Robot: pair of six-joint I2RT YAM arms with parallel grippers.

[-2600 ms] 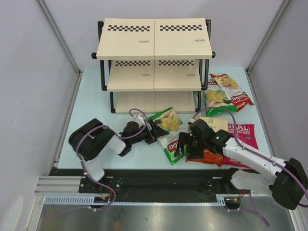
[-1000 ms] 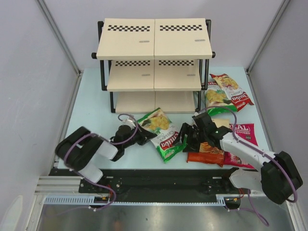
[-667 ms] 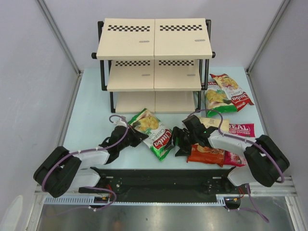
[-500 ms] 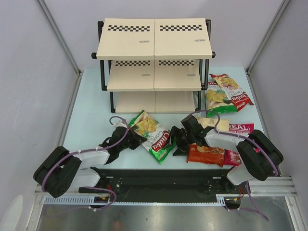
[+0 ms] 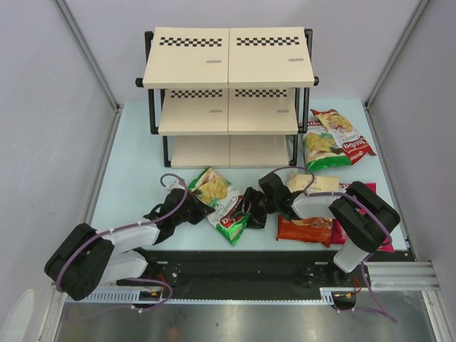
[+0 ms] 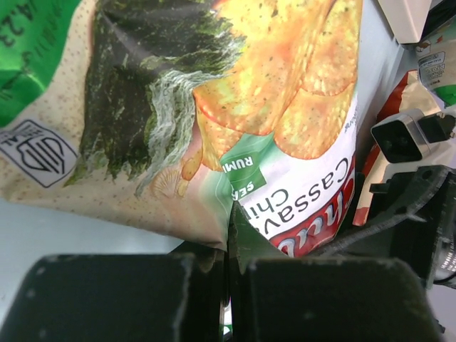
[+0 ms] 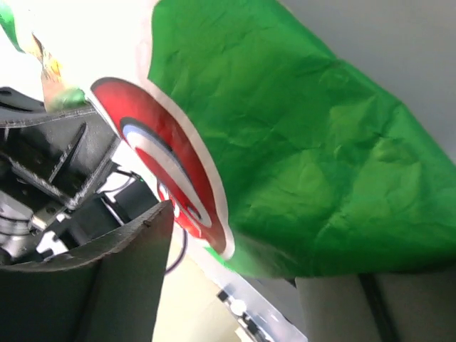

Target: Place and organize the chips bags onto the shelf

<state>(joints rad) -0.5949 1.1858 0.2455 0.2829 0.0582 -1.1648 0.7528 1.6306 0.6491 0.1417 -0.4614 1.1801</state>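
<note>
A green-and-white Chuba chips bag (image 5: 222, 206) lies on the table in front of the shelf (image 5: 228, 60), between my two grippers. My left gripper (image 5: 201, 211) is shut on its left edge; the left wrist view shows the bag's seam (image 6: 239, 235) pinched between the black fingers (image 6: 114, 299). My right gripper (image 5: 254, 208) stands open around the bag's green right end (image 7: 313, 171), with a gap to one finger (image 7: 121, 278). An orange bag (image 5: 305, 230) lies under the right arm, and a magenta bag (image 5: 340, 233) is mostly hidden beneath it.
A second green Chuba bag (image 5: 322, 148) and a red-and-white bag (image 5: 349, 139) lie overlapped to the right of the shelf. A beige packet (image 5: 303, 183) sits behind the right wrist. Grey walls close in both sides of the table (image 5: 135, 157).
The held green bag has slid left and nearer across the table with the left gripper. The right gripper followed it to its right end, and its jaws have narrowed somewhat.
</note>
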